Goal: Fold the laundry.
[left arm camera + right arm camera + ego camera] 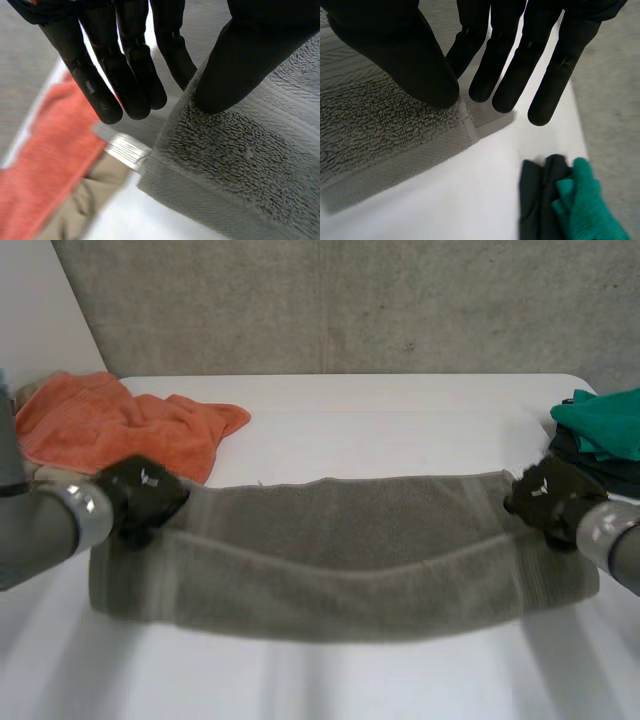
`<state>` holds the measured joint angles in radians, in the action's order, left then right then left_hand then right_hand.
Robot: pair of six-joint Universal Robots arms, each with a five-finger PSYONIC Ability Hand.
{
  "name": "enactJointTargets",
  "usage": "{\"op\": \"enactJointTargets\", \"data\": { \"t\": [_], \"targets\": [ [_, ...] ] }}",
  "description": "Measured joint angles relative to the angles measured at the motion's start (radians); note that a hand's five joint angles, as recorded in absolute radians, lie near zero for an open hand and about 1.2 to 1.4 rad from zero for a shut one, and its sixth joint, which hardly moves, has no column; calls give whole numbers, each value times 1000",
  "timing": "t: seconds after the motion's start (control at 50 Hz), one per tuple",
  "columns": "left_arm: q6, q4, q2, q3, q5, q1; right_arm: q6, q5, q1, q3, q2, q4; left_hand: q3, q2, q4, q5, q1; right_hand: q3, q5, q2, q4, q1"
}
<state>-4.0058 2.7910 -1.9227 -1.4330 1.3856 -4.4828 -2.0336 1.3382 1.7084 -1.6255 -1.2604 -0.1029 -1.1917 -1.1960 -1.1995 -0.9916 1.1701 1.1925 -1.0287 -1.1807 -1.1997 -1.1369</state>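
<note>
Now, reading left to right. An orange towel (110,425) lies crumpled at the far left corner of the table (400,415), with a beige cloth (85,200) tucked against its near side.

My left hand (140,498) is on the left end of the grey towel (340,550), at its far corner. In the left wrist view my thumb (240,65) presses down on the pile there. My fingers (95,85) run straight and close together past the edge, and the one nearest the thumb slips behind the cloth. I read this as a pinch, thumb above and fingers below, though the contact underneath is hidden. A pale ribbed tag (127,150) sits just beside that corner.

The grey towel stretches across the near middle of the table, doubled lengthwise, and its far edge runs hand to hand. I cannot tell whether the middle rests on the table.

My right hand (548,498) is on the right far corner. It has the same hold: thumb (405,55) on top of the corner, fingers (550,85) straight and slightly fanned beyond it, with a thin layer of cloth under them.

At the far right, a green cloth (605,420) rests on a dark cloth (537,195), near my right hand but apart from the grey towel.
</note>
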Motion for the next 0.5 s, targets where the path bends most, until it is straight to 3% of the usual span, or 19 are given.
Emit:
{"op": "enactJointTargets", "data": {
  "t": [0.08, 0.2, 0.26, 0.32, 0.5],
  "targets": [
    [48, 75, -112, 139, 75, 46, -70, 56, 45, 88, 88, 112, 0, 0, 0, 0, 0, 0, 0, 0, 0, 0],
    [62, 101, -202, 253, 143, 70, -114, 92, 70, 165, 166, 209, 0, 0, 0, 0, 0, 0, 0, 0, 0, 0],
    [63, 103, -294, 376, 218, 86, -140, 123, 89, 255, 256, 295, 0, 0, 0, 0, 0, 0, 0, 0, 0, 0],
    [63, 103, -294, 376, 218, 86, -140, 123, 89, 255, 256, 295, 0, 0, 0, 0, 0, 0, 0, 0, 0, 0],
    [62, 109, -442, 555, 297, 119, -140, 187, 119, 456, 449, 376, 0, 0, 0, 0, 0, 0, 0, 0, 0, 0]
  ]
}}
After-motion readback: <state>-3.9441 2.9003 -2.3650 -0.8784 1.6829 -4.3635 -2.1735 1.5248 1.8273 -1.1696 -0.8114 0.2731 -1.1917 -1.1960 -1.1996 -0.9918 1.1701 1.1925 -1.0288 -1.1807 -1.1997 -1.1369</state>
